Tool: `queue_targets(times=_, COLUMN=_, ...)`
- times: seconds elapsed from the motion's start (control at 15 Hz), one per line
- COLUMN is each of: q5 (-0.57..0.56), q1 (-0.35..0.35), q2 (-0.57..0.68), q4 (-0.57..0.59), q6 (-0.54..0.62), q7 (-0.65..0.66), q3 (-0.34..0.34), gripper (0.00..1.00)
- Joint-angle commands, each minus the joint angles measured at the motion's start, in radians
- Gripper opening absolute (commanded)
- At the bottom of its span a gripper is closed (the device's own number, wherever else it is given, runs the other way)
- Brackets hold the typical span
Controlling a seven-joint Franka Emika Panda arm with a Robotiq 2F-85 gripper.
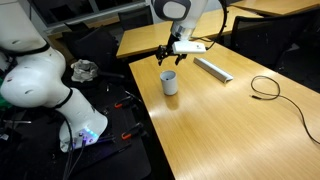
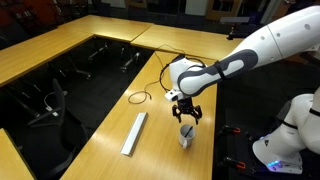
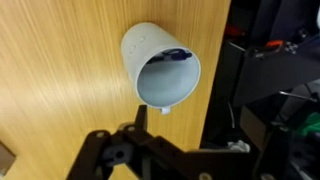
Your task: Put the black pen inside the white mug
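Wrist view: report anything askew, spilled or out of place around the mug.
Nothing stands out. The white mug stands upright on the table with nothing spilled. A short dark object, likely the black pen, rests inside against its wall. The end effector hangs open above the mug.

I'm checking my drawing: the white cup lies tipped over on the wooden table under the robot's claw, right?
Not tipped over. The cup stands upright on the wooden table under the claw; an exterior view shows this.
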Motion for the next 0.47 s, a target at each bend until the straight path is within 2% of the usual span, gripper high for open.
queue_targets(times=0.0, q5=-0.066, q1=0.053, q2=-0.095, q4=-0.069, q6=0.073, q7=0.149, q3=-0.005, gripper=1.00)
queue_targets(times=0.4, q5=-0.230, q1=0.128, q2=-0.212, q4=-0.129, q6=0.094, q7=0.530, q3=0.011, gripper=1.00)
